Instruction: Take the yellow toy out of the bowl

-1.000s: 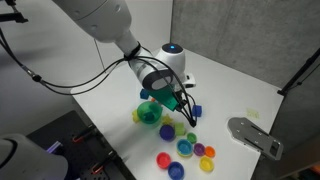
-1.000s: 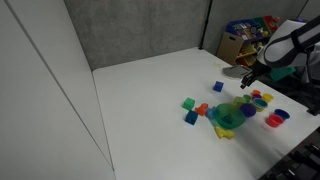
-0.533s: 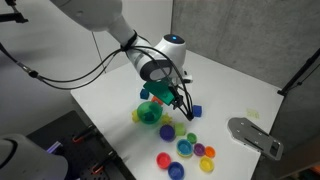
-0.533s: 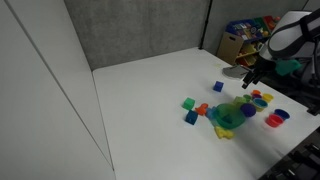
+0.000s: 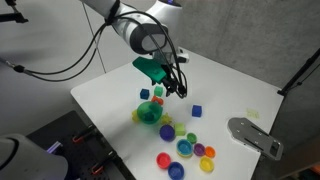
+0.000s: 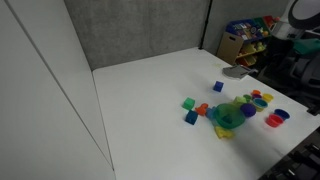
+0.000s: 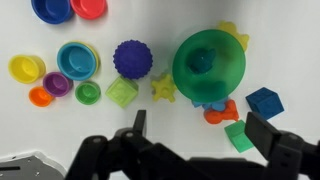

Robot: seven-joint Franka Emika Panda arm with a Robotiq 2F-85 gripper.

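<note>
The yellow toy [image 7: 163, 87] is a small star-shaped piece lying on the white table, just beside the green bowl [image 7: 225, 50] and outside it. A teal piece shows inside the bowl. In an exterior view the bowl [image 5: 150, 113] sits under the raised arm, with the yellow toy [image 5: 168, 123] next to it. My gripper [image 7: 203, 128] hangs open above the table with nothing between its fingers [image 7: 138, 126]. It is well clear of the bowl and the toy, as the raised gripper [image 5: 172, 88] shows in an exterior view.
A purple spiky ball [image 7: 132, 58], a light green cube [image 7: 122, 92], an orange toy [image 7: 220, 112], a green cube [image 7: 238, 135] and a blue cube [image 7: 265, 102] lie around the bowl. Several coloured cups [image 7: 77, 60] stand to one side. A grey plate [image 5: 255, 135] lies near the table edge.
The arm has lifted up and away from the bowl, and the gripper now hangs higher over the toys. The bowl and the pieces around it have not moved.
</note>
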